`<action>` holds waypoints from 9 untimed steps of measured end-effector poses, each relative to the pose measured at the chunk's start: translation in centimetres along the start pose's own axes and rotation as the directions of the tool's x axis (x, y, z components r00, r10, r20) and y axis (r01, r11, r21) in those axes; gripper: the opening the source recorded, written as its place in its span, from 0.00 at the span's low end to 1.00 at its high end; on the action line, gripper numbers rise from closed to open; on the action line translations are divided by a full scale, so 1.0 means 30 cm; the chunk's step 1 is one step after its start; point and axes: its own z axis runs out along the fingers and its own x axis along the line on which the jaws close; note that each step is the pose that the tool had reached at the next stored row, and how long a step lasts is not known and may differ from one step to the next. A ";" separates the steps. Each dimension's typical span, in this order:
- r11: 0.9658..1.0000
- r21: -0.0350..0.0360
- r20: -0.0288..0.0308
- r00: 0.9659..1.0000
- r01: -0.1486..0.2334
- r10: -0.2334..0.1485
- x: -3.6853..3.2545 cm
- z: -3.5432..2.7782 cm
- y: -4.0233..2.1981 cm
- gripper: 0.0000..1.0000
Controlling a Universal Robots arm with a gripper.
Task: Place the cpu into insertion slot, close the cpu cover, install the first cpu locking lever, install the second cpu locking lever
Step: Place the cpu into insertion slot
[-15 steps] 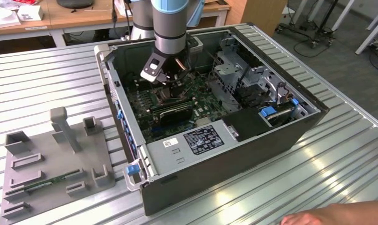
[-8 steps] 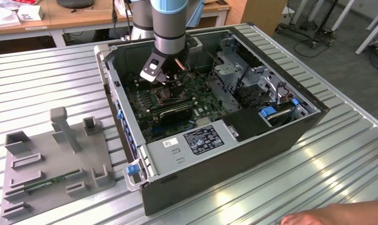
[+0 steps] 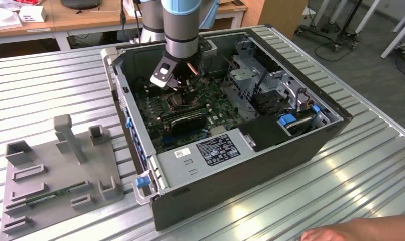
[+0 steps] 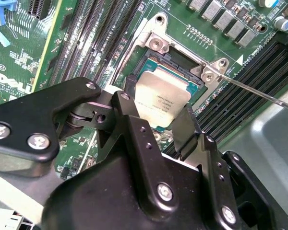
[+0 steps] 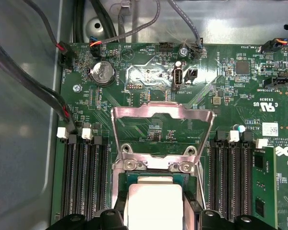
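Note:
In both wrist views the cpu (image 4: 161, 98) (image 5: 153, 199), a flat square chip with a dull silver top, sits between my gripper's (image 4: 158, 115) (image 5: 154, 213) two black fingers, which press on its opposite edges. It is tilted over the insertion slot (image 4: 182, 61), a dark socket with a silvery rim in the green board. The cpu cover (image 5: 163, 115), a silvery frame with a cut-out centre, stands swung open on its hinge just beyond the socket. A thin wire locking lever (image 4: 259, 93) sticks out to one side, unlatched. In the exterior view my gripper (image 3: 181, 93) reaches down inside the open computer case.
Long black memory slots (image 5: 84, 182) flank the socket on both sides. The case walls (image 3: 115, 95), a drive cage (image 3: 256, 80) and the power supply (image 3: 216, 148) surround the board. A grey fixture tray (image 3: 55, 175) lies on the exterior view's left. A person's hand (image 3: 363, 232) rests at the bottom right.

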 end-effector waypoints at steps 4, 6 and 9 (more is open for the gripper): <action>1.000 0.000 0.000 1.000 0.000 0.000 0.000 0.000 0.000 0.54; 1.000 0.001 0.000 1.000 0.000 0.000 0.000 0.000 0.000 0.54; 1.000 0.005 0.000 1.000 -0.001 0.001 0.000 0.000 0.000 0.54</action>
